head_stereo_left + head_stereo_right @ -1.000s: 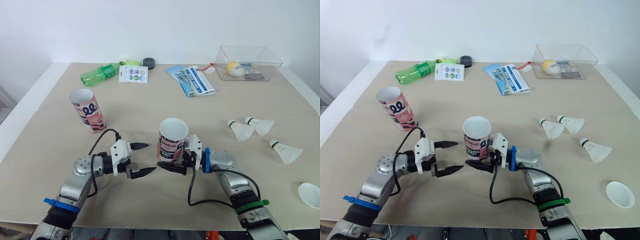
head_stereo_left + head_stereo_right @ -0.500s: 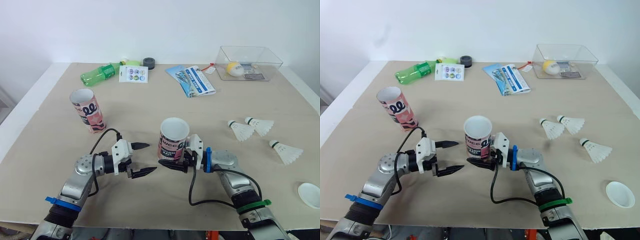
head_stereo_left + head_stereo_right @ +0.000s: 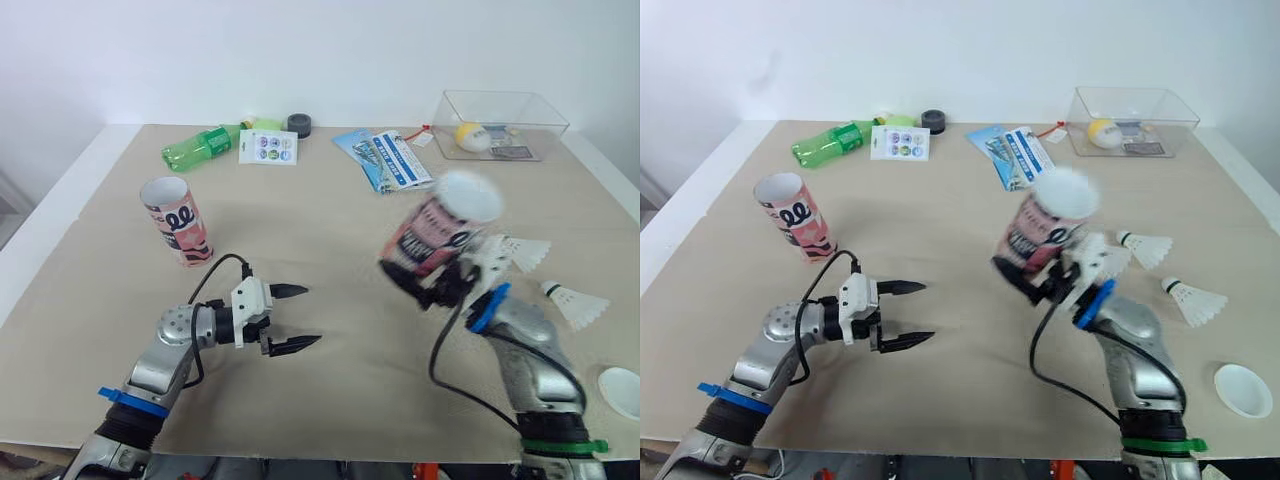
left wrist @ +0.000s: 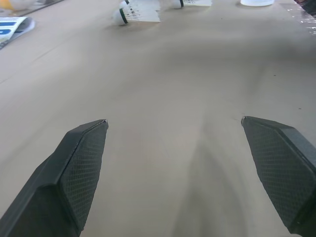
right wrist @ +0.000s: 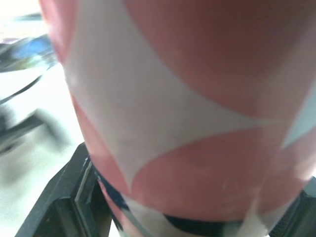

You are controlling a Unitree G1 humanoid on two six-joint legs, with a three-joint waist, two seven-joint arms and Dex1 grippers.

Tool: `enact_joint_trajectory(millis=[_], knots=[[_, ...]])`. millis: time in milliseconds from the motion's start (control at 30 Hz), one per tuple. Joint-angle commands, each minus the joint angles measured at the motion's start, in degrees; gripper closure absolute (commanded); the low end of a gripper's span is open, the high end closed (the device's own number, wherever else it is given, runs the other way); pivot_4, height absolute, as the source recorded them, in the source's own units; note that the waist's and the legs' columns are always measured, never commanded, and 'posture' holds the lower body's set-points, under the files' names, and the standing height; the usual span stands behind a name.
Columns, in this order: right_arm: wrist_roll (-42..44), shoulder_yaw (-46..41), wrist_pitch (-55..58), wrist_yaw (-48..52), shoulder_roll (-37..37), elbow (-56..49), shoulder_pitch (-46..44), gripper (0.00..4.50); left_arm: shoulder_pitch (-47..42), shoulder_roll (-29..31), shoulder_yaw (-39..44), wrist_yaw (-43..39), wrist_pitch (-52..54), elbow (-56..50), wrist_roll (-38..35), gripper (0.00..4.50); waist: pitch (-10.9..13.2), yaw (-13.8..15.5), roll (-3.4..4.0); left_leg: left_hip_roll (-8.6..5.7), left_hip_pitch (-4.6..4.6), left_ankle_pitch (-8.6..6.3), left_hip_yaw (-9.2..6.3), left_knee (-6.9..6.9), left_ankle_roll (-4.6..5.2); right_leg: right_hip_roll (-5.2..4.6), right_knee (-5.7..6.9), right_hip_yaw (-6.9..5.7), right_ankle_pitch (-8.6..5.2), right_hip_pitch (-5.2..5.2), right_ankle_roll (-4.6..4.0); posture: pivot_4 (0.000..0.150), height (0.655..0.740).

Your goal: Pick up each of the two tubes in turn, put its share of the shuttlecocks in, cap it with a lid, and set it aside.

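Left eye view, and the right gripper [image 3: 420,285] is clenched on the base of a pink-and-white cardboard tube [image 3: 437,232], right of centre and clear of the beige table [image 3: 300,220]. The tube's long axis leans, with the white-capped end aimed at the upper right of the frame and the base at the lower left. At the left of the frame a second pink-and-white tube [image 3: 178,220] stands upright, mouth up. Lower left of centre, the left gripper [image 3: 293,318] has its fingers spread and holds nothing. White feather shuttlecocks [image 3: 580,302] lie at the right edge, and a white round lid [image 3: 622,388] sits in the lower right corner.

Left wrist view: black fingers [image 4: 74,173] wide apart over bare tabletop, a shuttlecock [image 4: 138,12] well beyond.

Right wrist view: the tube wall [image 5: 187,98] looms close, a dark finger [image 5: 64,197] hugging its lower part.
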Motion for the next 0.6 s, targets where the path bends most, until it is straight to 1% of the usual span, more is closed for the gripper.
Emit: enact_joint_trajectory(millis=[33,267,400,500,600], knots=[[-0.51,-11.24,-2.40,-9.87,-1.24,-5.30,2.19,0.72,-2.80,-0.67,-0.48,-2.27,-1.42,1.52,-0.81,0.00,-0.01,0.22,-0.02,-0.01,-0.01,0.00,0.00,0.01,0.00,-0.01,0.00,0.00,0.00,0.01,0.00,0.150,0.7400],[-6.04,-20.95,-6.40,-20.90,-0.25,-7.85,11.37,0.72,-8.38,-1.03,-1.14,-7.27,-1.88,5.97,-1.05,0.00,-0.02,-0.08,0.05,-0.02,-0.03,0.00,0.01,-0.04,0.01,-0.01,0.00,0.02,0.00,-0.01,0.14,0.150,0.7400],[-12.31,-28.96,-7.32,-29.36,0.13,-6.09,18.75,0.72,-11.79,-1.38,-1.41,-9.66,-2.37,9.19,-1.00,0.00,-0.04,0.12,0.08,-0.02,0.02,0.00,0.04,-0.04,0.02,0.02,0.01,0.06,-0.11,-0.02,-0.10,0.150,0.7400],[-13.95,-32.23,-7.20,-33.59,0.43,-4.70,21.10,0.72,-12.46,-1.85,-1.65,-10.64,-2.69,10.21,-1.04,0.00,-0.08,-0.09,0.15,-0.06,0.01,0.00,0.10,-0.03,0.02,-0.04,0.00,0.13,-0.13,0.00,-0.09,0.150,0.7400],[-13.79,-33.82,-5.62,-36.05,-0.05,-2.32,21.10,0.72,-12.52,-2.63,-1.97,-11.16,-2.38,9.88,-1.30,0.00,-0.09,-0.45,0.15,-0.04,0.08,0.00,0.19,-0.02,0.02,-0.04,0.00,0.20,-0.07,-0.01,-0.09,0.150,0.7400]])
